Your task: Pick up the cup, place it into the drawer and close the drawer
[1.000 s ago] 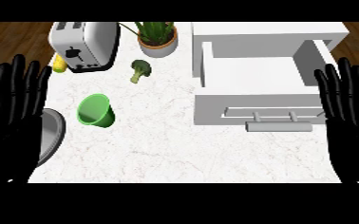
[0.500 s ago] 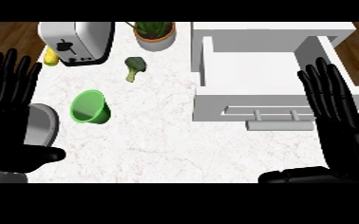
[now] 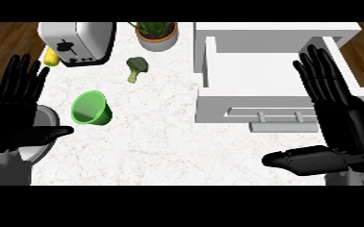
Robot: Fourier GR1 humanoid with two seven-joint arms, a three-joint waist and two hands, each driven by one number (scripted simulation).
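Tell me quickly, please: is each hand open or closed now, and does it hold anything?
Left hand: open, holding nothing.
Right hand: open, holding nothing.

One green plastic cup [image 3: 91, 108], one green broccoli floret [image 3: 136, 68], one silver toaster [image 3: 77, 42], one potted plant [image 3: 156, 33], one white open drawer [image 3: 227, 103].

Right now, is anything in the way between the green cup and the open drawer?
Nothing visible is. Only bare counter lies between the green cup and the open drawer. The broccoli sits farther back, off that path. The cup only has to clear the drawer's side wall.
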